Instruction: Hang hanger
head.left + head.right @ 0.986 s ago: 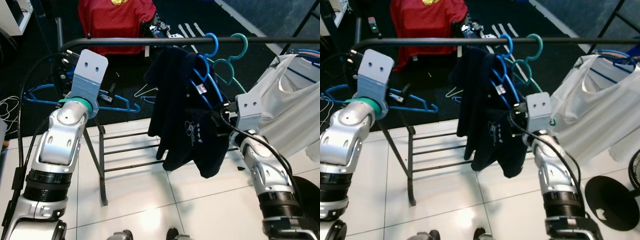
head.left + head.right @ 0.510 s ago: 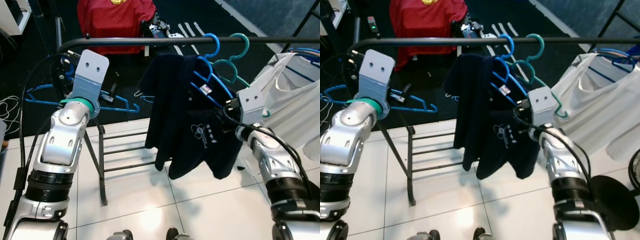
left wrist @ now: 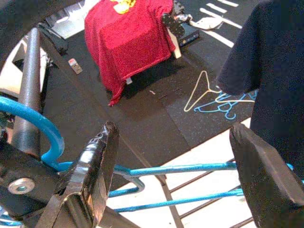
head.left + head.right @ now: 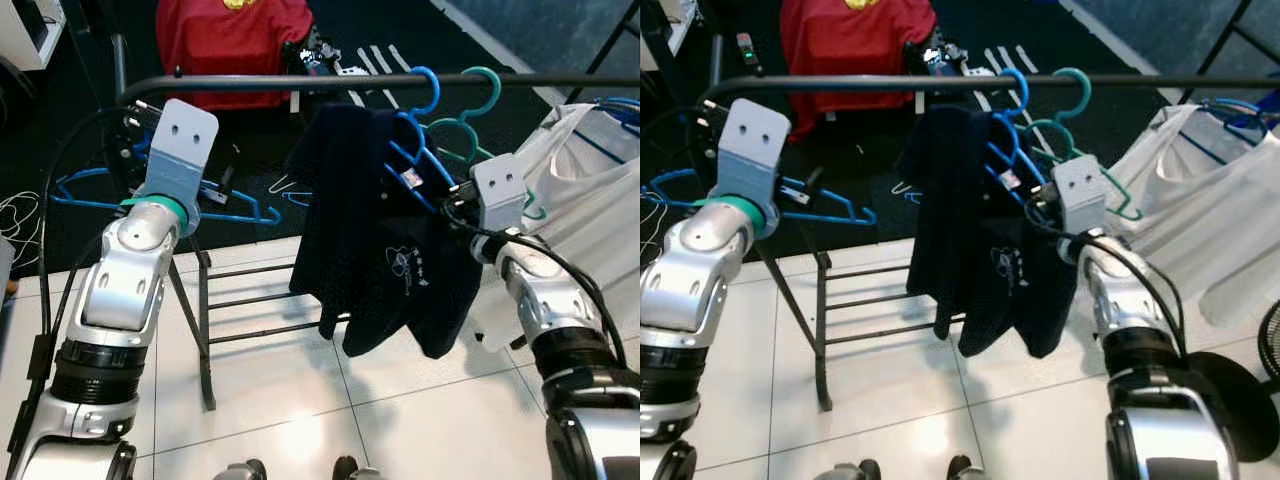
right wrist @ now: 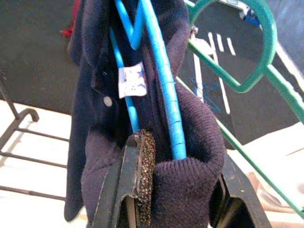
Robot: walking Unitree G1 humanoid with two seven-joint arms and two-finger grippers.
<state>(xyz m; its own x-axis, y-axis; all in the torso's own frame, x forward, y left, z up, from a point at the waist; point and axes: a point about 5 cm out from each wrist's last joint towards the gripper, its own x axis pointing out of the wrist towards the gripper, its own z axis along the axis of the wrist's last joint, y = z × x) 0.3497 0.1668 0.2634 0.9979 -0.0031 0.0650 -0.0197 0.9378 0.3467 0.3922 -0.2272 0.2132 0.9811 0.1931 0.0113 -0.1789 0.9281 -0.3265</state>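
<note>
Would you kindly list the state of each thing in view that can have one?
Blue hanger: hooked on the rail, carrying the shirt.
Navy polo shirt: draped on the blue hanger, bunched.
Green hanger: hooked on the rail, bare.
Right claw: shut on shirt and hanger arm.
Left claw: open, holding nothing.
White garment: hanging.

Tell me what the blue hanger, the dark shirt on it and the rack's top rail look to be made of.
Blue hanger: likely plastic or coated wire, smooth with a slight sheen.
Dark shirt: soft navy knit, with a ribbed-looking edge in the right wrist view.
Top rail: probably painted metal tube, matte black.
</note>
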